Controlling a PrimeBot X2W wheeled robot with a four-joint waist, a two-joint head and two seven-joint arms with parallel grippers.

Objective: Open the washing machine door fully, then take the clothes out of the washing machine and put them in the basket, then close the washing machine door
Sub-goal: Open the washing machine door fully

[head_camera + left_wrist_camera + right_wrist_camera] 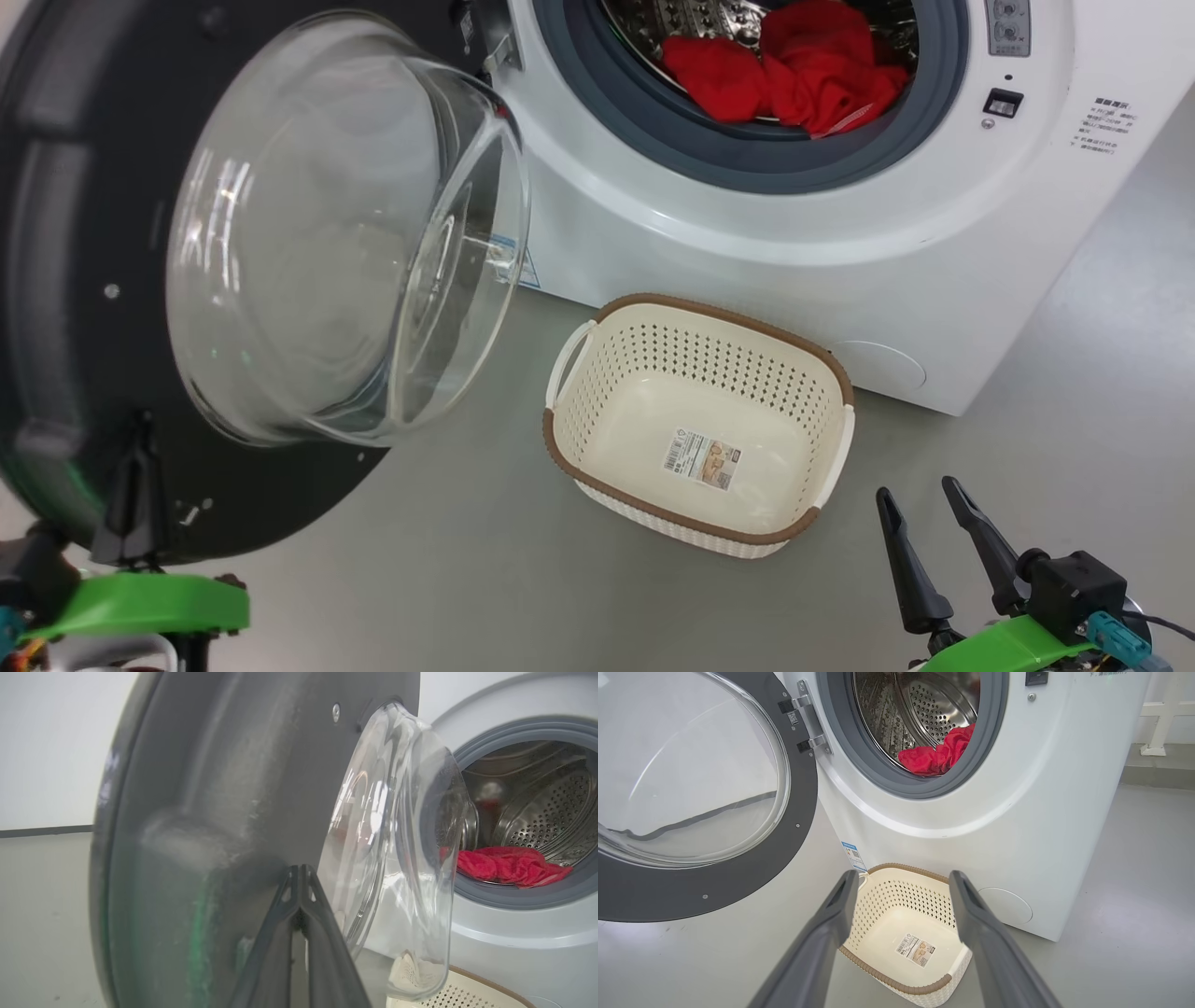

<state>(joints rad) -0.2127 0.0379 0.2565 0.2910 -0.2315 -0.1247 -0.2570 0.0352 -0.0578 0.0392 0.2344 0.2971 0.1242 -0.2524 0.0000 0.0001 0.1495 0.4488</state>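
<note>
Washing machine door (75, 280) seemingly touches the pressed-together left gripper (299, 870); right gripper (915, 487) spread.

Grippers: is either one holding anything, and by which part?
Nothing is held. The left gripper is shut, empty, at the washing machine door; the right gripper is open.

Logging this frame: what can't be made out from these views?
- Count of the clothes: head view's top edge cuts the bunched red heap.
- Paper label in the basket: print too small, head and right wrist views.
- Left gripper on the washing machine door: left wrist view, the near frame is blurred, so contact is unclear.
</note>
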